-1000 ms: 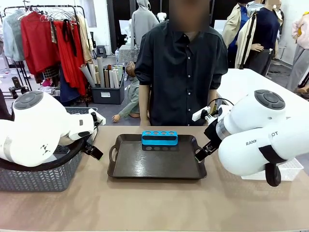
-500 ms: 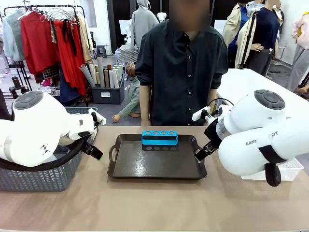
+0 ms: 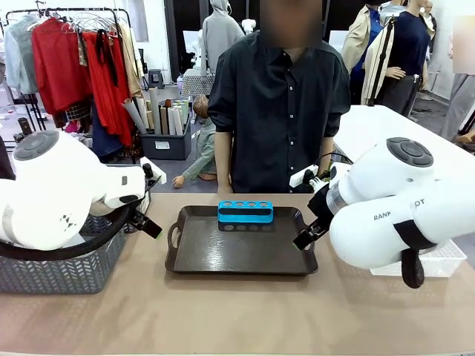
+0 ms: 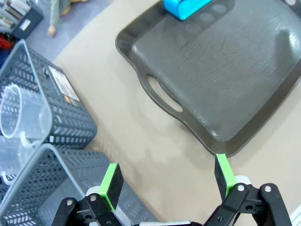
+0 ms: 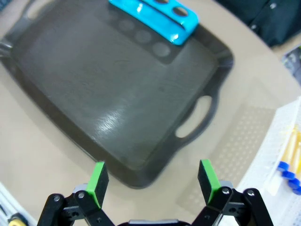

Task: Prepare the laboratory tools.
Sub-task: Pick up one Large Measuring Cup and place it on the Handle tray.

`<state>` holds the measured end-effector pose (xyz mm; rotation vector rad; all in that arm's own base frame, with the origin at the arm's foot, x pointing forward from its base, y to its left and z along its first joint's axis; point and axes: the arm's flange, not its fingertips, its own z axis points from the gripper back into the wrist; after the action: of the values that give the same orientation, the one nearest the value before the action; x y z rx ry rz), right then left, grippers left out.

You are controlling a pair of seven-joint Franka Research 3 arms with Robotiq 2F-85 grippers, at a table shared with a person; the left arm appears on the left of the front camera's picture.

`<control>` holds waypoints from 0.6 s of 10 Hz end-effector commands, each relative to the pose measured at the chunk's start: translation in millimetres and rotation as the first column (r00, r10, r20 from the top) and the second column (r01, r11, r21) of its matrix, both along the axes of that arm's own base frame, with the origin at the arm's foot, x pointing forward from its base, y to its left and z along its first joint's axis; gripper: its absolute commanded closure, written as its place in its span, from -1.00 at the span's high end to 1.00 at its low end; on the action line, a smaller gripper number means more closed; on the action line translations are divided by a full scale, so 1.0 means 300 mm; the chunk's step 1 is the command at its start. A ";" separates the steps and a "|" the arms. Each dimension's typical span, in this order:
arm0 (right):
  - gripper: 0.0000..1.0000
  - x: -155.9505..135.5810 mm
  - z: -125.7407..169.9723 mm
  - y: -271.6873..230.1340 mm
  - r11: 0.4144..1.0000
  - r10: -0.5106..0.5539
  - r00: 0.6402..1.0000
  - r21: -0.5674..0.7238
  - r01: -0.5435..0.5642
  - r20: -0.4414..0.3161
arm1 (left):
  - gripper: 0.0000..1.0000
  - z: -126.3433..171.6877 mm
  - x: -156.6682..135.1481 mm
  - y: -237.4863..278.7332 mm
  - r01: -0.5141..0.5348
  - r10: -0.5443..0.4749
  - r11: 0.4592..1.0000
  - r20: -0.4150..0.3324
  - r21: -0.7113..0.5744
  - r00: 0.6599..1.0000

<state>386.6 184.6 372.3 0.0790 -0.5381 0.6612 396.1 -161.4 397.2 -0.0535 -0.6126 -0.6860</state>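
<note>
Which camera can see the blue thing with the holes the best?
The front view. The blue rack shows whole there, all four holes in a row. The right wrist view shows it blurred and cut by the top edge. The left wrist view catches just one corner.

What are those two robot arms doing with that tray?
Nothing is being held right now. The left gripper and right gripper hang open and empty over the table, one at each side of the dark tray. A blue rack with empty holes stands at the tray's far edge. A clear beaker sits in a grey basket, and blue-capped tubes lie off beside the tray. A person stands at the far side.
</note>
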 end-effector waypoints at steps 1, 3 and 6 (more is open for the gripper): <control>1.00 0.011 0.068 -0.019 0.995 0.067 0.996 0.077 -0.061 -0.067 | 1.00 0.066 -0.051 0.080 0.082 -0.082 0.996 0.016 -0.018 0.996; 1.00 -0.002 0.165 -0.011 0.989 0.100 0.991 0.121 -0.089 -0.087 | 1.00 0.144 -0.090 0.102 0.187 -0.185 0.982 0.090 -0.019 0.979; 1.00 -0.006 0.324 -0.025 0.984 0.125 0.991 0.135 -0.118 -0.039 | 1.00 0.232 -0.150 0.172 0.313 -0.313 0.949 0.194 0.029 0.930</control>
<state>380.8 184.9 461.7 0.2414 -0.5232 0.7110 377.0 -133.7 479.9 -0.0698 -0.7742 -0.9435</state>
